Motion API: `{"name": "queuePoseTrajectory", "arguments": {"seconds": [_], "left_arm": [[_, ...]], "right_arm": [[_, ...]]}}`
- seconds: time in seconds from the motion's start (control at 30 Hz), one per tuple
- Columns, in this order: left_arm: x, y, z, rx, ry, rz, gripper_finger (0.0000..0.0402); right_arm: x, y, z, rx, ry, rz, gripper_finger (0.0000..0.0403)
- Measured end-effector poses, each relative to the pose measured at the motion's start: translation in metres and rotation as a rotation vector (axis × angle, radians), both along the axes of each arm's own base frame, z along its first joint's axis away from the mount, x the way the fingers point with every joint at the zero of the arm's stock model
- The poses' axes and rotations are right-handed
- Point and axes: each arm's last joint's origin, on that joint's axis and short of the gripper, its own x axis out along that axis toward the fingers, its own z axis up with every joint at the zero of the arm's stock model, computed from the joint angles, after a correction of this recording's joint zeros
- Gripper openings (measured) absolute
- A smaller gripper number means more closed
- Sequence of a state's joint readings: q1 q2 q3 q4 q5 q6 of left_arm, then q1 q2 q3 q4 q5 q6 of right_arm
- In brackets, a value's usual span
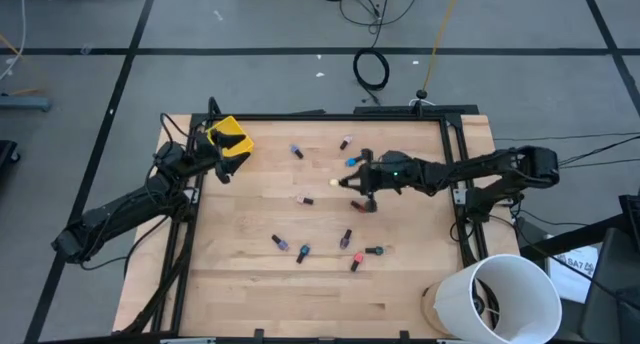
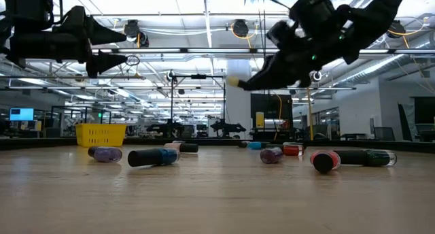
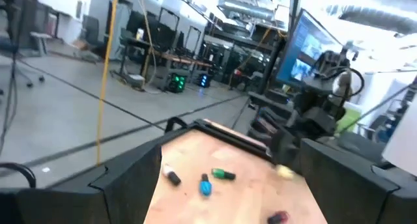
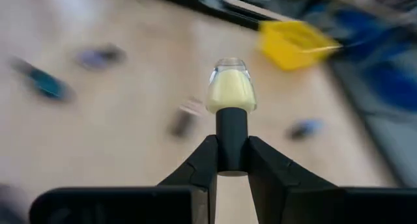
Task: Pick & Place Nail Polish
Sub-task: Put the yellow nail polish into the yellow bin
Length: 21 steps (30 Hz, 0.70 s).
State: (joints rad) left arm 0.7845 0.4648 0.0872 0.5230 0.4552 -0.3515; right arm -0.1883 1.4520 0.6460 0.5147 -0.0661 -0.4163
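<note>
Right claw (image 1: 338, 181) hangs over the middle of the counter (image 1: 250, 284) in the high view, clenched on a pale yellow nail polish bottle (image 1: 333, 181); other bottles lie scattered on the wood, among them a blue one (image 1: 303, 252) near the front and a green one (image 1: 376, 251) well to its right. Left claw (image 1: 222, 156) hovers at the far left corner, just over the yellow bin (image 1: 232, 136).

Low view: the right claw (image 2: 239, 83) is raised well above the counter (image 2: 217, 193) with the pale bottle (image 2: 233, 81) at its tip — the remaining bottles lie on their sides in a row, and the yellow bin (image 2: 102, 133) stands behind them at the left.

Left wrist view: the left claw's fingers (image 3: 130, 185) stand wide apart, released, nothing between them.

Right wrist view: the fingers (image 4: 202, 165) pinch the dark cap (image 4: 231, 138) — the yellow glass body (image 4: 230, 88) points outward, and the yellow bin (image 4: 293, 43) lies blurred beyond.
</note>
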Motion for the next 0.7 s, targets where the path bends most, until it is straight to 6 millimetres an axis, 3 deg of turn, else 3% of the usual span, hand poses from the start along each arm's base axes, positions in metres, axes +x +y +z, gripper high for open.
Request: {"name": "queuePoseTrajectory", "arguments": {"seconds": [0.2, 0.47, 0.6, 0.7], "left_arm": [[0.000, 0.003, -0.003, -0.042, 0.016, 0.065, 0.0356], [0.003, 0.004, -0.012, -0.206, 0.042, 0.036, 0.0356], [0.011, 0.004, -0.020, -0.353, 0.057, 0.033, 0.0356], [0.021, 0.001, -0.023, -0.351, 0.068, 0.029, 0.0356]], "right_arm": [[0.009, -0.009, -0.011, -0.379, 0.048, -0.110, 0.0048], [0.012, -0.011, -0.004, -0.707, 0.072, -0.173, 0.0048], [0.013, -0.010, 0.002, -0.783, 0.038, -0.177, 0.0048], [0.013, -0.010, 0.005, -0.787, 0.004, -0.189, 0.0048]]}}
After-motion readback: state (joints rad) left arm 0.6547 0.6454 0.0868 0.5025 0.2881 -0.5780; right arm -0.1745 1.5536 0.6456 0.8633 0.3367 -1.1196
